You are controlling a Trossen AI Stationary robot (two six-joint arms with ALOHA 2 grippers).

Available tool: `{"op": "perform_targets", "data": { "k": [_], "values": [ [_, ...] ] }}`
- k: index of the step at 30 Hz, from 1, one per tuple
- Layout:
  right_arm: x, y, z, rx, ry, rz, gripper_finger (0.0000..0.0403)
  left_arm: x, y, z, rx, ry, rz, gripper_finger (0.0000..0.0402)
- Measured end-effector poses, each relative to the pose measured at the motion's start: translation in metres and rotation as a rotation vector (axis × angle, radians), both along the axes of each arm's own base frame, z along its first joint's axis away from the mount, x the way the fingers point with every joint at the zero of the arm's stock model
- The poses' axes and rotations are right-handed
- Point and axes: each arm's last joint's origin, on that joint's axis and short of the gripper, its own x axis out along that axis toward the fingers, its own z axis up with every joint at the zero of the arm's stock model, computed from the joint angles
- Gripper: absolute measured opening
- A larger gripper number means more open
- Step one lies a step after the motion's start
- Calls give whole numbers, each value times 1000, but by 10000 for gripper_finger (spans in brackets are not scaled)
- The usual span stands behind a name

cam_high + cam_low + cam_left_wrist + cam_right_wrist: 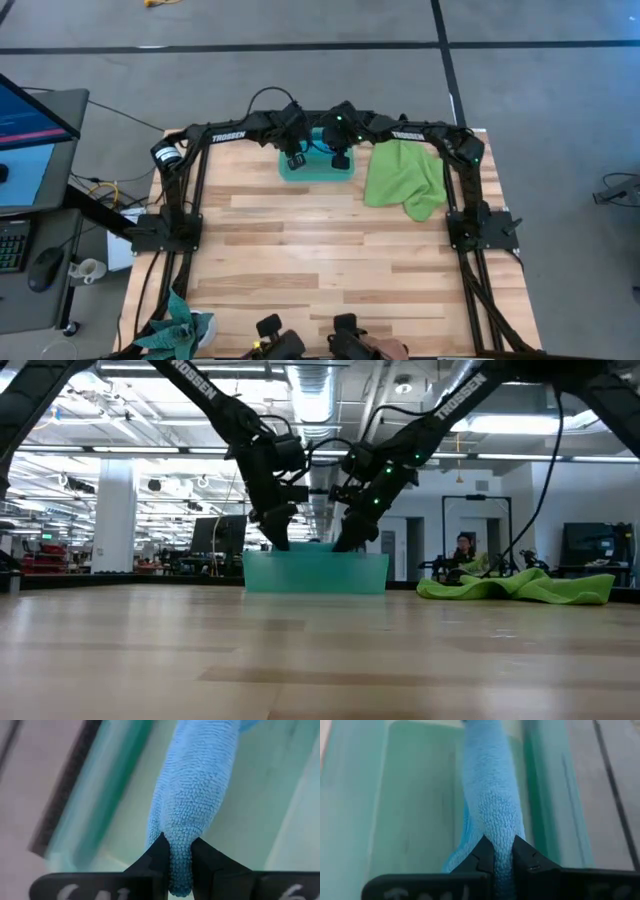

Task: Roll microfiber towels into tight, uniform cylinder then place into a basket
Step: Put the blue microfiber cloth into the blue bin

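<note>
Softly rolled blue towel (192,795), light and limp, pinched at each end: left pincer (179,857) and right pincer (502,855) clamped on it, inside basket (300,172). Green towel (405,178) beside right pincer, loose on bench (320,250).

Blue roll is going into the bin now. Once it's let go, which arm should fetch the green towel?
Right, probably. The green towel lies unrolled beside the basket on the right arm's side, close to the right claw. The left claw would have to cross the basket. Both are now clamped on the blue towel.

both grippers (297,160) (340,158) crowding basket (345,175)
</note>
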Motion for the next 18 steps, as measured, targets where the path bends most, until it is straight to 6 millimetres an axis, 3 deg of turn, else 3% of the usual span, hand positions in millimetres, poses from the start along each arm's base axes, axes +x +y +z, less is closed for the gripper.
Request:
{"op": "perform_targets", "data": {
  "k": [10, 18],
  "values": [
    [-3, -18, -4, -9, 52, -56, 38, -5, 23, -6, 15, -54, 13, 33],
    [-9, -27, -5, -10, 56, -83, 37, -6, 41, -29, -1, -76, 12, 33]
  ]
}}
